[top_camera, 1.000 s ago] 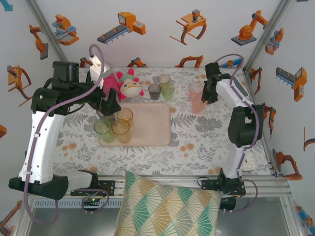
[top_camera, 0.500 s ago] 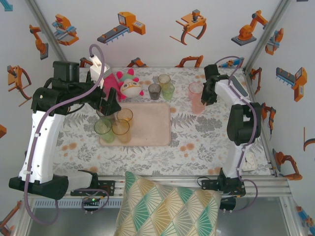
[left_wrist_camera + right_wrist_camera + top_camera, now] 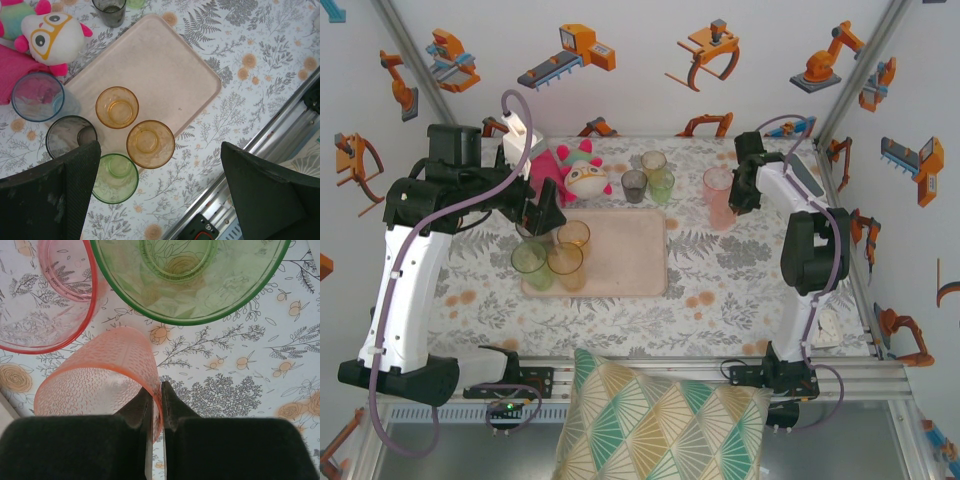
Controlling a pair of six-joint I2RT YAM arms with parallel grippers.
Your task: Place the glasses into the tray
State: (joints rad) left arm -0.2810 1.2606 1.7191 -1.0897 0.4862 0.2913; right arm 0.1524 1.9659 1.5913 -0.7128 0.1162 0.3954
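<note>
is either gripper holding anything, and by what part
The right gripper pinches the salmon dimpled tumbler by its rim; the left gripper is open, holding nothing.

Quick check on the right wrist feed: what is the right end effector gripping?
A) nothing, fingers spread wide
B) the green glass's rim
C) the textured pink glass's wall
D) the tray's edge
C: the right end effector has its fingers pinched together on the wall of the textured pink glass, with the green glass beyond it untouched.
</note>
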